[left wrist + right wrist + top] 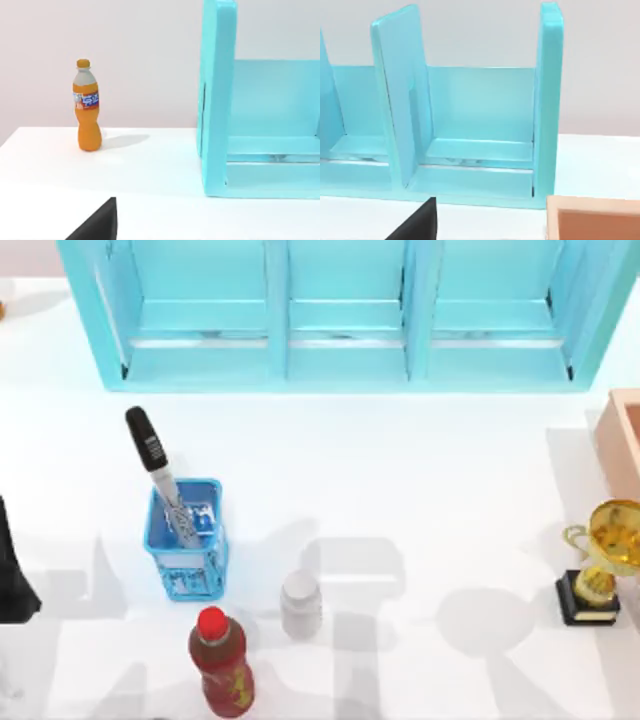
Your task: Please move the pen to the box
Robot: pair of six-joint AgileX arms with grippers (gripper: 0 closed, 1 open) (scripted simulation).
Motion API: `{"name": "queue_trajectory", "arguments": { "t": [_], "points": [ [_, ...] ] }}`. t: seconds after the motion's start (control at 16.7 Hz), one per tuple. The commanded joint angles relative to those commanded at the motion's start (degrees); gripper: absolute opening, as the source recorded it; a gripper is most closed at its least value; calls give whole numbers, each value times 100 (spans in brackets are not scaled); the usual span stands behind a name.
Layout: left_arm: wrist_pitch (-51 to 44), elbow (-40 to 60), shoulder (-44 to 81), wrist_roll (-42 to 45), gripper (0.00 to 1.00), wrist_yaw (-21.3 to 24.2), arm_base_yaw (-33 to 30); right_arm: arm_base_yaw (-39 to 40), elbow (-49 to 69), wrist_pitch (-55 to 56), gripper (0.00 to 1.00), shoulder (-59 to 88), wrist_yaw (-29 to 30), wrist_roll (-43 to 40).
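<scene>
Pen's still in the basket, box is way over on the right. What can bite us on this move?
1. The slim black-capped pen leans tilted in the small blue mesh basket; a crooked lift may drag or tip the basket.
2. The red-capped bottle and the white jar stand close by, so a low approach might knock them.
3. The pinkish-tan wooden box sits at the table's right edge, just behind the gold trophy; a low carry could clip the trophy.

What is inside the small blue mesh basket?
The black-capped, grey-barrelled pen stands tilted in the small blue mesh basket. Its lower tip is covered by the basket wall.
</scene>
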Motion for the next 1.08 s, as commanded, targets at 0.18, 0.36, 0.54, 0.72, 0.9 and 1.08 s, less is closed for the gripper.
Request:
{"name": "queue_trajectory", "arguments": {
  "t": [0.18,0.36,0.54,0.72,0.9,1.08],
  "points": [
    [0,0,0,0,100,0,0,737,841,175,100,1400,13,188],
    [0,0,0,0,100,0,0,1577,1809,376,100,3102,30,403],
    [0,0,0,0,100,0,0,2438,2810,582,100,4900,49,624],
    [0,0,0,0,100,0,0,3236,3742,773,100,6599,69,828],
    [0,0,0,0,100,0,0,3900,4498,922,100,7999,85,994],
    [0,0,0,0,100,0,0,4368,4991,1013,100,8915,91,1102]
  ]
}}
